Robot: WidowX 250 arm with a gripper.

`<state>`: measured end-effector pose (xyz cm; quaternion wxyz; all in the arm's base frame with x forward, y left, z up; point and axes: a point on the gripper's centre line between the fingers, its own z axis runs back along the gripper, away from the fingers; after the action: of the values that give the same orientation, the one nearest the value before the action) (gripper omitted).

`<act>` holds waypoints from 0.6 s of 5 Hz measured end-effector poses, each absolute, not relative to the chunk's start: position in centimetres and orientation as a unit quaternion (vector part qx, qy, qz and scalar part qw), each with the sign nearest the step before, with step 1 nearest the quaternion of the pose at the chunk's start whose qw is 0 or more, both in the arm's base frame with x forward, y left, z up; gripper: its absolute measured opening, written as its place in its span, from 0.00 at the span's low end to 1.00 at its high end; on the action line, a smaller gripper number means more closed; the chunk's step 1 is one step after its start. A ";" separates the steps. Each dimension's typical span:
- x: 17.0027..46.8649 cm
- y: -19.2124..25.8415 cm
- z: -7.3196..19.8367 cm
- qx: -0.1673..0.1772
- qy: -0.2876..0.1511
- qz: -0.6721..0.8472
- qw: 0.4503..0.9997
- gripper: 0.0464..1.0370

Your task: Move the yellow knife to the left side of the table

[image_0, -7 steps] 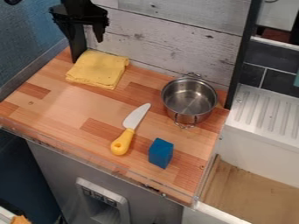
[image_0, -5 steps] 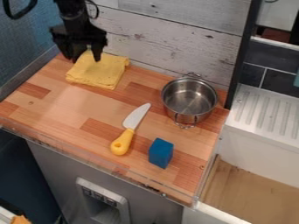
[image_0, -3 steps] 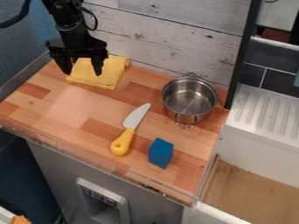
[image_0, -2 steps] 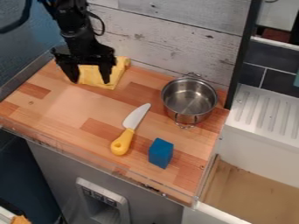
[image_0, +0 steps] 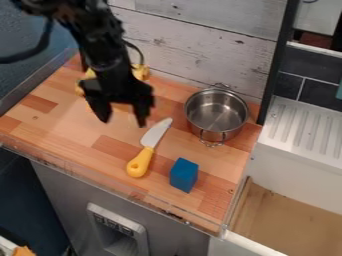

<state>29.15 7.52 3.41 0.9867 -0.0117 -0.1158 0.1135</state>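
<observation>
Black, hanging with the gripper (image_0: 123, 122) spread wide and empty over the wooden table (image_0: 80, 132), just left of the blade (image_0: 156, 133) of the yellow knife (image_0: 147, 149) at mid-table near the blue block (image_0: 184, 175), presumably leaving room for straddling the handle (image_0: 139, 162).

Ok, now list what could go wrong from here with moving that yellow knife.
The tool hangs open near the blade end of the knife, so it might close on the thin blade rather than the thick handle and lose its grip. The blue block sits close beside the handle, so a wide grasp there could knock it. The steel pot is near the blade's tip, and a swing to the right could bump it.
</observation>
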 end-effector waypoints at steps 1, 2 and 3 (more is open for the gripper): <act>28.3 6.0 2.3 0.000 -0.106 0.085 0.991 0.96; 27.9 4.9 1.2 0.015 -0.097 0.063 0.993 0.96; 27.6 4.3 0.2 0.023 -0.087 0.051 0.995 0.96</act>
<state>27.58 4.32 0.21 0.9947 0.0231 -0.0868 0.0505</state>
